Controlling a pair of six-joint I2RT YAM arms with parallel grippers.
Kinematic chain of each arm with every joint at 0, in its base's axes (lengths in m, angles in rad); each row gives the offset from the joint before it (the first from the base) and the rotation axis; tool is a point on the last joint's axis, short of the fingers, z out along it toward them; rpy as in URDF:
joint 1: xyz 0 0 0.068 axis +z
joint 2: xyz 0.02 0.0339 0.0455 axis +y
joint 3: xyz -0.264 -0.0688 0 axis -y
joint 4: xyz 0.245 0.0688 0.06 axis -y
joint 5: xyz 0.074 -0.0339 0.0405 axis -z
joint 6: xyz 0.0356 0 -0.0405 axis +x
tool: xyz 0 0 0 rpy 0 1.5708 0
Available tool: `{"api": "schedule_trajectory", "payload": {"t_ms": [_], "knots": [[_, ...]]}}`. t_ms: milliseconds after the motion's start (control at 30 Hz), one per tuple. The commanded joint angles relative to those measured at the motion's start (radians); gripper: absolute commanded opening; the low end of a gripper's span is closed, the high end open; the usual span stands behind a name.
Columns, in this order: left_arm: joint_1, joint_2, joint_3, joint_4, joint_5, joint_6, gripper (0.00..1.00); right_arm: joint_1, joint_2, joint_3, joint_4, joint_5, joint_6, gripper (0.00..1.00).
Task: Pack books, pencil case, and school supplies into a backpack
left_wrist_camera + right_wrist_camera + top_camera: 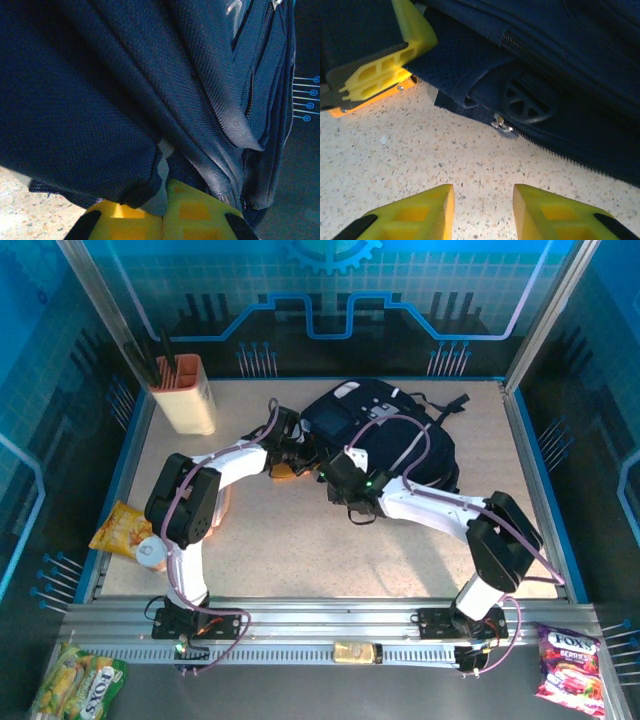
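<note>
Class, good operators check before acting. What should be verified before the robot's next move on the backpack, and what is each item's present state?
1. Left jaws clamped on backpack fabric: ok.
2. Right jaws apart with nothing between them: ok.
3. Zipper pull ahead of the right jaws, unobstructed: ok.
4. Table between right jaws and zipper pull bare: ok.
5. Backpack opening wide enough for packing: cannot tell.
6. Orange flat item under the left jaws identified as a book: cannot tell.

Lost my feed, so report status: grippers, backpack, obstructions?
Left gripper shut on backpack fabric. Right gripper open, low over table, facing zipper pull. Nothing in between.
</note>
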Motion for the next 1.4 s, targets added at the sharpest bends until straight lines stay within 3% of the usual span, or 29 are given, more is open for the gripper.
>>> {"api": "schedule_trajectory", "payload": {"t_ms": [0, 600, 833, 1033, 1367], "knots": [[-0.017, -0.053, -0.011, 0.044, 0.123, 0.005, 0.00, -0.003, 0.051, 0.055, -0.025, 0.072, 0.067, 0.31], [-0.017, -0.058, -0.016, 0.046, 0.142, 0.005, 0.00, -0.047, 0.211, 0.188, -0.166, 0.193, 0.123, 0.30], [-0.015, -0.063, -0.012, 0.036, 0.130, 0.003, 0.00, -0.051, 0.252, 0.235, -0.222, 0.232, 0.134, 0.21], [0.001, -0.066, -0.013, 0.042, 0.103, -0.005, 0.00, -0.053, 0.206, 0.179, -0.236, 0.241, 0.136, 0.14], [0.031, -0.043, 0.003, 0.037, 0.086, -0.002, 0.00, -0.057, 0.014, -0.045, -0.252, 0.253, 0.150, 0.14]]}}
